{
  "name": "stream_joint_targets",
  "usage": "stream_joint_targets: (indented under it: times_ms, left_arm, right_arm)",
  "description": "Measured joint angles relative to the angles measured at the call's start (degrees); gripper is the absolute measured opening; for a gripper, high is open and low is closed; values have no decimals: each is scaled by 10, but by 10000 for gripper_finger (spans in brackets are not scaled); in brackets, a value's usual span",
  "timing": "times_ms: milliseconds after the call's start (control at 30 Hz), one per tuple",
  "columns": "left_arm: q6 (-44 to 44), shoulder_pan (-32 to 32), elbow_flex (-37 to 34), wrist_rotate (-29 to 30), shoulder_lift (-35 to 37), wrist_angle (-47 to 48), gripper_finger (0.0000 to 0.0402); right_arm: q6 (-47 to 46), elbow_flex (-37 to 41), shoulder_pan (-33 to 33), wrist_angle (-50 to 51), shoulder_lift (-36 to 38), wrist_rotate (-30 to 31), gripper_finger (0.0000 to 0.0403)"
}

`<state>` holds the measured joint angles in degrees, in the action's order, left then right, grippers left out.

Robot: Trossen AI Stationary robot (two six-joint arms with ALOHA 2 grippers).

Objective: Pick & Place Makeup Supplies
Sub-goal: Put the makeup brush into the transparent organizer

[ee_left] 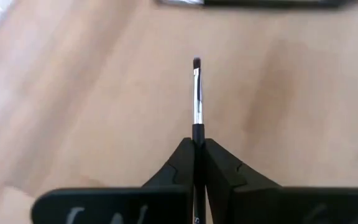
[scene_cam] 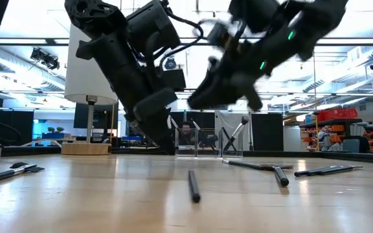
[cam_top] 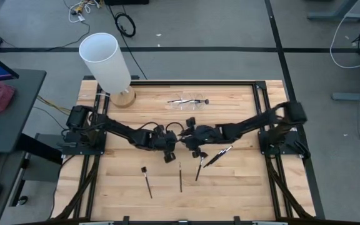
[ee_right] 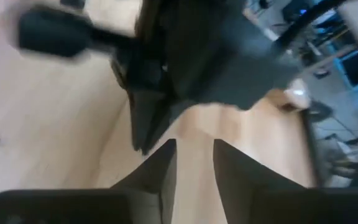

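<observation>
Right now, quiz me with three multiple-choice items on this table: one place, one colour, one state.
1. The white cylinder stands:
A. at a corner of the table on the left arm's side
B. at a corner on the right arm's side
C. between the two grippers

2. The ferrule of the brush in the left gripper is:
A. gold
B. silvery
C. red

3. The left gripper is:
A. open and empty
B. shut on the cylinder
C. shut on a brush

Key: 1 A, the high view shows it there; 2 B, it gleams silver in the left wrist view; 3 C, its fingers pinch the handle.
</observation>
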<state>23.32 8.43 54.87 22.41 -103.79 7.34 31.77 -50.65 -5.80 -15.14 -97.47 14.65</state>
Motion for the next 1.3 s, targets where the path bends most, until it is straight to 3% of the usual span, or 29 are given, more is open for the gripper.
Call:
stream_joint_targets:
  times_ms: [167, 267, 433, 500, 633, 733, 800, 1100, 1300]
  left_arm:
    - [-50, -15, 0, 49, 24, -35, 20]
    - [-107, -24, 0, 49, 60, -79, 29]
    - [-203, -37, 0, 57, 143, -147, 20]
    - [-232, -42, 0, 59, 174, -161, 16]
    - [-273, -49, 1, 1, 191, -226, 22]
    - [-295, -55, 1, -90, 171, -280, 24]
    - [-300, -58, 0, -116, 153, -308, 21]
    - [-305, -68, 0, -118, 119, -341, 25]
    - [-306, -67, 0, -134, 119, -333, 21]
  right_arm:
    - [-51, 1, -6, 125, 120, 44, 106]
    - [-71, 28, -6, 132, 196, 46, 99]
    - [-75, 160, -4, -37, 296, 26, 89]
    - [-90, 236, 5, -160, 309, -24, 89]
    - [-142, 365, 34, -458, 276, -124, 89]
    - [-177, 415, 50, -616, 233, -129, 90]
    - [-187, 418, 55, -679, 206, -130, 91]
    - [-173, 330, 58, -653, 123, -147, 138]
    - [-142, 283, 59, -617, 104, -203, 177]
